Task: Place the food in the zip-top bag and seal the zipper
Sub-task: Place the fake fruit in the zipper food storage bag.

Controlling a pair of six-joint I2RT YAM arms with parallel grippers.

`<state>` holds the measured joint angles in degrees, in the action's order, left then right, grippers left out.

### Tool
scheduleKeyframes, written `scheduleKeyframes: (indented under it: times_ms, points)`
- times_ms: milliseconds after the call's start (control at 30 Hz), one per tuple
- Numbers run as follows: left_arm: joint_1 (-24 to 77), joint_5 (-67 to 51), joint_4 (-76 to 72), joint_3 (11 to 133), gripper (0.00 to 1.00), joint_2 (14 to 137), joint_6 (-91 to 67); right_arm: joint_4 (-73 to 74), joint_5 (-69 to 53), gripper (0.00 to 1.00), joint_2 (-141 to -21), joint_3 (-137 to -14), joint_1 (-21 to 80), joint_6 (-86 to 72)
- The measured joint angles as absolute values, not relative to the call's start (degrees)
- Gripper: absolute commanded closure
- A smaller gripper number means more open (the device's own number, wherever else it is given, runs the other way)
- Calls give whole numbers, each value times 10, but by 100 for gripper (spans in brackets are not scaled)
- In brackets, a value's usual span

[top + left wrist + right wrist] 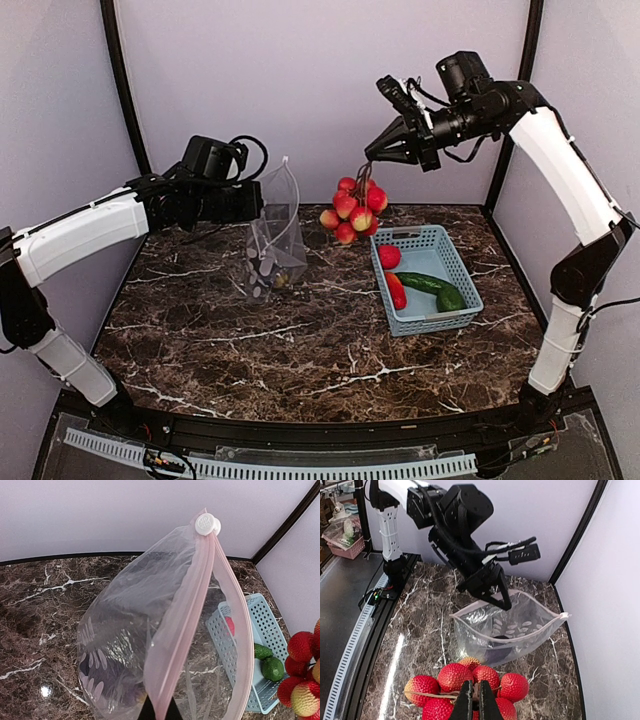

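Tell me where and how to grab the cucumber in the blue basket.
Grip the cucumber across its middle, coming straight down from above. It lies flat and slanted in the basket, whose walls would likely block a sideways approach. Close crosswise to its long axis.

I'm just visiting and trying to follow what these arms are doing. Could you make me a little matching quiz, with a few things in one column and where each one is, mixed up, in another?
Things
1. berry cluster
2. zip-top bag
3. cucumber
4. basket

Places
A. lying in the basket
B. standing on the table, on its right side
C. dangling in the air from the right gripper
D. held upright, mouth open, by the left gripper

Pairs: 1-C, 2-D, 3-A, 4-B
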<state>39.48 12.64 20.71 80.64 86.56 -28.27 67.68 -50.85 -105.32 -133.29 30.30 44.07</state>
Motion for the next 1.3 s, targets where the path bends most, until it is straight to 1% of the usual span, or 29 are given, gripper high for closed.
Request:
scheduleKeyframes:
  times_ms: [167, 433, 800, 1033, 1300]
  points:
    - [395, 114, 199, 807, 99, 872, -287, 630, -544, 100, -1058, -1360, 303, 385]
    - [395, 83, 182, 807, 99, 884, -301, 569, -588, 100, -1099, -1411, 306, 317]
    - [395, 32, 160, 816, 99, 897, -325, 375, -658, 100, -1147, -1413, 306, 155]
    - [395, 15, 145, 817, 99, 896, -335, 304, -692, 100, -1178, -1406, 307, 79]
    - [395, -11, 133, 817, 99, 886, -350, 258, -705, 100, -1188, -1376, 308, 49]
